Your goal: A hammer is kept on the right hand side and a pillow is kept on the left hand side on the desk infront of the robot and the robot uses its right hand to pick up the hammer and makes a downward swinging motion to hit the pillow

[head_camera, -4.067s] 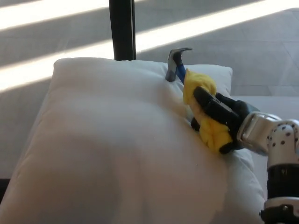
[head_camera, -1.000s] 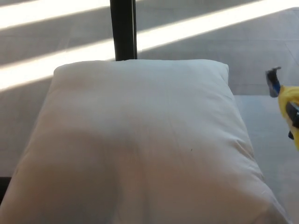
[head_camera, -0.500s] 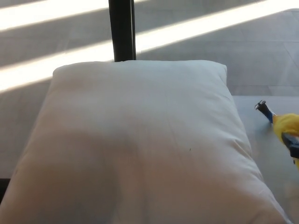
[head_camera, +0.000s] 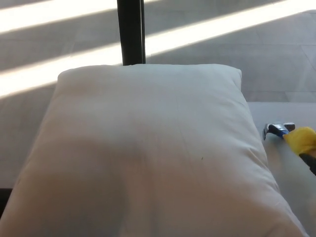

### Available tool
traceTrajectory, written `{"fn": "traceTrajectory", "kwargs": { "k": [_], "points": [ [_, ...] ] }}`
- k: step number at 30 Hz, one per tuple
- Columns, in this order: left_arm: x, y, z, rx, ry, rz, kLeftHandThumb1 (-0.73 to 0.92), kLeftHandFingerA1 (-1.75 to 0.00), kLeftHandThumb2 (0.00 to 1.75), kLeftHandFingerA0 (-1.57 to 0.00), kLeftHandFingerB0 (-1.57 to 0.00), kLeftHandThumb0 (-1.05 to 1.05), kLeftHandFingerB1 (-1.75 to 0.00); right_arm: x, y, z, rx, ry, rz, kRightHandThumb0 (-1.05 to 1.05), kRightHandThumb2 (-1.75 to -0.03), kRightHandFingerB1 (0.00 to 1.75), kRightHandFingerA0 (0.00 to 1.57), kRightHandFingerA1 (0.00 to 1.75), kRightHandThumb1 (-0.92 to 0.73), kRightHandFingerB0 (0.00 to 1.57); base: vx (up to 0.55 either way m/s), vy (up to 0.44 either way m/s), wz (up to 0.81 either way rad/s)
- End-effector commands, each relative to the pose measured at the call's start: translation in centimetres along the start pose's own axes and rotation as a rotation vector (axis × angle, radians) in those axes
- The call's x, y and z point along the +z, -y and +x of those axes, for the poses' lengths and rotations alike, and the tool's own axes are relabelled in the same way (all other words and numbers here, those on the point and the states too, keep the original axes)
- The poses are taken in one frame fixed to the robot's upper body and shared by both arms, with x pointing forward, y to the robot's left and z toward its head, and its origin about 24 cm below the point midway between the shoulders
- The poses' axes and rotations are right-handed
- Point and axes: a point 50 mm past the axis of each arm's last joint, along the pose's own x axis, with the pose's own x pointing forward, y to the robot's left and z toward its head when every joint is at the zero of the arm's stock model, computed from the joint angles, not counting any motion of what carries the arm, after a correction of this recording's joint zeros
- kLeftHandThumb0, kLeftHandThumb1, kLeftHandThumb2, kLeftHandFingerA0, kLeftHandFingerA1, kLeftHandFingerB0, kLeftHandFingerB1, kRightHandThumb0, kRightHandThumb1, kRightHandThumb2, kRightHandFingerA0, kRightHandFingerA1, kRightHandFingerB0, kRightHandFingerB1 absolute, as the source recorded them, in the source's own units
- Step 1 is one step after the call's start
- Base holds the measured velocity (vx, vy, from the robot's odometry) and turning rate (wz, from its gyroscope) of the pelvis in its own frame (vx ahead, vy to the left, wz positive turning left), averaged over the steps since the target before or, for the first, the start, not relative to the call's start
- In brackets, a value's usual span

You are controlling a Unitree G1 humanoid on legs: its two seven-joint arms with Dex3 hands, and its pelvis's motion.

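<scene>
One hand in view: right hand (head_camera: pixel 311 161), only a dark sliver at the right edge of the head view, lying against the yellow part of the hammer
Right hand state: whether the fingers are clasped round the grip or spread cannot be told; too little of the hand shows
Left hand: not in view
Hammer (head_camera: pixel 290 135): low over or on the pale desk (head_camera: pixel 289 170), at the right edge; contact with the desk cannot be judged
Hammer parts: metal head toward picture left, short blue neck, then yellow grip running off toward the hand
Hammer long axis: roughly crosswise, tilted, head end slightly higher in the picture and pointing at the pillow
Pillow (head_camera: pixel 148 148): white, large, filling the centre and left; lies to the left of the hand
Gap: hammer head just beside the pillow's right border, apart from it
Nearer hand: the right, by judgement, since the hammer sits on its side
Coming move, judged: any stroke must carry the head up and leftward over the pillow's right border
Background: dark post (head_camera: pixel 131 32) behind the pillow; sunlit bands on the floor
</scene>
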Motion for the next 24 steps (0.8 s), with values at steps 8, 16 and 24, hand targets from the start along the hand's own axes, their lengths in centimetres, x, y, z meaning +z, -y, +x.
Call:
{"fn": "traceTrajectory", "kwargs": {
  "k": [8,16,24],
  "points": [
    [0.7,-0.8,-0.1,0.016,0.038,-0.005,0.63,-0.66,0.59,-0.71,-0.80,-0.61,-0.63,-3.5,-1.1,-0.8,0.227,0.151,-0.533,-0.24,-0.65,0.58,0.79,1.03,-0.75,0.65,0.00,0.000,0.00],
    [0.7,-0.6,-0.1,0.013,0.045,0.007,0.63,-0.65,0.59,-0.73,-0.84,-0.60,-0.65,-3.8,-1.0,-0.5,0.440,-0.028,-0.593,-0.88,-0.60,0.00,0.00,0.00,-0.63,0.00,0.00,0.000,0.00],
    [0.8,-0.7,-0.1,0.012,0.047,0.009,0.66,-0.63,0.60,-0.72,-0.69,-0.62,-0.51,-1.9,0.0,0.1,0.502,-0.056,-0.557,-1.05,-0.64,0.00,0.00,0.00,-0.73,0.00,0.00,0.000,0.00]
  ]
}}
